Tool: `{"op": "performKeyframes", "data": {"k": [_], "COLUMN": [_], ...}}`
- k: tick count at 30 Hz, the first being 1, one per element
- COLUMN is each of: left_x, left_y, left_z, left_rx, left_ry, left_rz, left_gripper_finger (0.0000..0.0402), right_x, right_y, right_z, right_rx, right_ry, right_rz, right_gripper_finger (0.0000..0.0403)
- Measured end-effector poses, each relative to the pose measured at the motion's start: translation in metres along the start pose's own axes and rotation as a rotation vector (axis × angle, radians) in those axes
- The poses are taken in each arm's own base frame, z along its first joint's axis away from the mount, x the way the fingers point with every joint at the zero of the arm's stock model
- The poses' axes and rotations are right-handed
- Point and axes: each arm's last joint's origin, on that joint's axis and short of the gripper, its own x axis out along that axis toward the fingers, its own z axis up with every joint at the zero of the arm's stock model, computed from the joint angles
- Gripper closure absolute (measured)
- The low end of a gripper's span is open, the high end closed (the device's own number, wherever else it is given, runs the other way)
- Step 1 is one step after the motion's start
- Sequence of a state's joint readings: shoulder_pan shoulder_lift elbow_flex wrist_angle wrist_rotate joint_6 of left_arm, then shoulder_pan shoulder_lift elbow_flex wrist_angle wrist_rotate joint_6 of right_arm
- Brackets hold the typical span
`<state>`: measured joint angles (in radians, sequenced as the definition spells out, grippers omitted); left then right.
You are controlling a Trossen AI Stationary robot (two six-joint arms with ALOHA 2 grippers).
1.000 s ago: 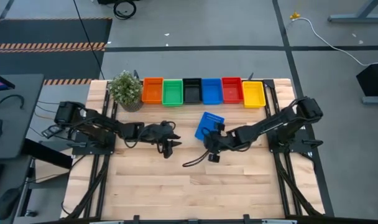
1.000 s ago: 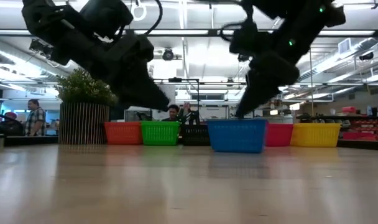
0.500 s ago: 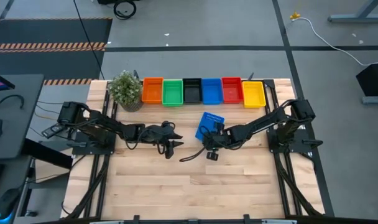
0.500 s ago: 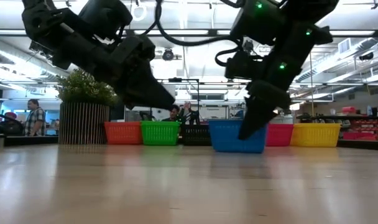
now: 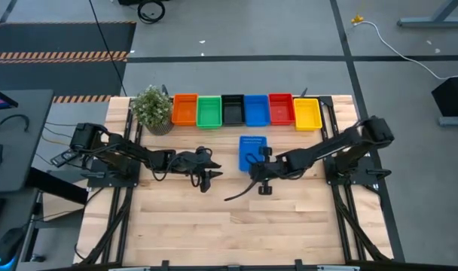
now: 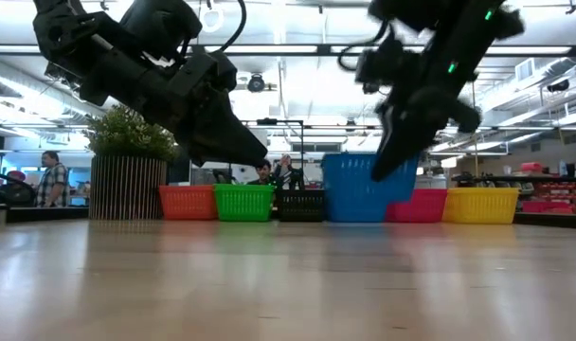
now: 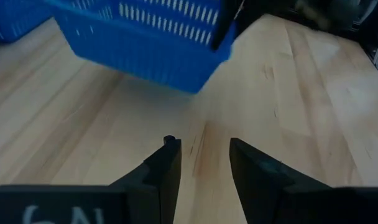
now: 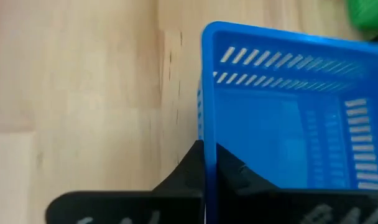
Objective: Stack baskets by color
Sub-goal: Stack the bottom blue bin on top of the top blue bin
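Observation:
Six baskets stand in a row along the far edge: orange point(image 5: 185, 110), green point(image 5: 209, 111), black point(image 5: 232, 110), blue point(image 5: 256, 110), red point(image 5: 281, 109) and yellow point(image 5: 306, 114). A second blue basket point(image 5: 251, 150) is mid-table, in front of the row. My right gripper point(image 5: 258, 162) is shut on it and reaches in from the right. My left gripper point(image 5: 208, 178) hovers open to the left of that basket, with only bare wood between its fingers point(image 7: 204, 163). My right gripper pinches the rim of the blue basket's near end wall point(image 8: 202, 138), close to a corner, with one finger inside the basket and one outside. The fingers slant down from the table's right. The basket is tilted and raised off the wood point(image 7: 176, 78) at the held end.
A potted green plant point(image 5: 151, 109) stands at the left end of the basket row. Open wooden table point(image 5: 236, 226) lies between the arms and the near edge. People show in the room beyond the table in the low view.
My right gripper has shut on the loose blue basket's wall and raised it. The basket, which sat askew on the table, now lies square to the row and stands higher and tilted.

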<state>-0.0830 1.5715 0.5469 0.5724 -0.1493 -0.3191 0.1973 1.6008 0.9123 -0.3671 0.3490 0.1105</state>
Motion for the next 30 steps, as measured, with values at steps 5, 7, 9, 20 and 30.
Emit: {"op": "performKeyframes", "data": {"k": [5,7,9,20,30], "left_x": [0.000,0.000,0.000,0.000,0.000], "left_y": [0.000,0.000,0.000,0.000,0.000], "left_z": [0.000,0.000,0.000,0.000,0.000], "left_rx": [0.000,0.000,0.000,0.000,-0.004], "left_ry": [0.000,0.001,0.001,0.000,0.000], "left_rz": [0.000,0.000,0.000,0.000,0.000], "left_gripper_finger": [0.0260,0.0260,0.0260,0.0260,0.0260], "right_x": [-0.041,-0.054,-0.063,-0.025,0.015], "right_y": [-0.018,-0.034,-0.052,-0.179,-0.212], "right_z": [0.001,-0.001,-0.001,-0.012,-0.033], "right_rx": [-0.080,-0.105,-0.146,-0.172,-0.134], "right_ry": [-0.052,-0.057,-0.072,-0.109,-0.051], "right_rz": [-0.040,-0.097,-0.130,-0.129,-0.083], "right_gripper_finger": [0.0399,0.0400,0.0400,0.0400,0.0400]}}
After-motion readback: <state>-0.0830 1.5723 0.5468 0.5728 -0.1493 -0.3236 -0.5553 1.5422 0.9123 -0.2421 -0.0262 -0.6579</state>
